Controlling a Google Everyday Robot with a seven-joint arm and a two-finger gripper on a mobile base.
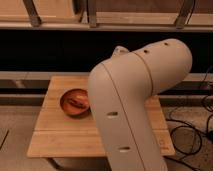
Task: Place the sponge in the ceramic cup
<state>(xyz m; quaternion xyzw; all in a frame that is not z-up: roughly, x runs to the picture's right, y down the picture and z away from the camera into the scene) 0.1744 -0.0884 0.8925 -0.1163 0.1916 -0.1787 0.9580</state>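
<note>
In the camera view, the robot's pale arm (135, 100) is filling the middle and right of the picture, bending from the bottom edge up and over to the right. It is covering much of the one wooden table (55, 135). The gripper is lying out of sight behind this bulk, so I cannot tell whether it is open or closed.

The sponge is not showing, so its place, long axis, heading and look cannot be told. The ceramic cup is hidden as well.

One reddish-brown bowl (70, 112) is sitting on the table's left half, just beside the arm, with something small and orange lying inside. Dark cables (192, 130) are trailing across the floor at right.
</note>
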